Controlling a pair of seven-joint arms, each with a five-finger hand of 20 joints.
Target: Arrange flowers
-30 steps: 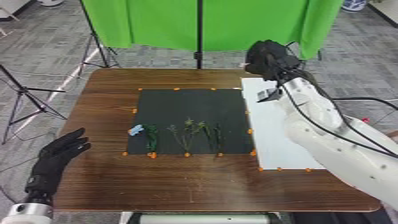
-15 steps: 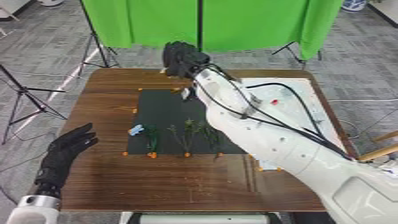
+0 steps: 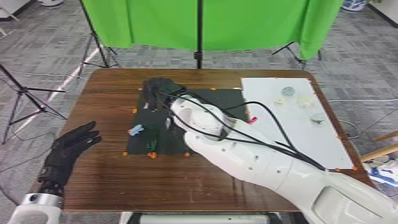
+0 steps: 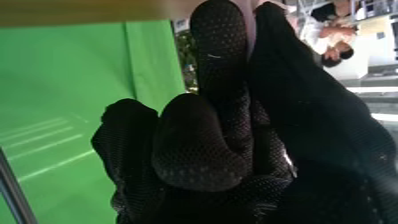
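My right hand is over the far left part of the black mat. In the right wrist view, its glove shows relaxed fingers, some more bent than others, with no flower visible among them. On the mat's left side lie a light blue flower and dark green stems, nearer the robot than the right hand. The white sheet holds several pale flowers. My left hand is at the table's left edge, fingers extended.
The right forearm and its black cables span the white sheet's near left side and the mat's right part. Orange markers line the mat. A green curtain and a stand's pole are beyond the brown table.
My right hand has swung left from the white sheet's far end to above the mat's far left part. The pale flowers on the sheet are now uncovered.
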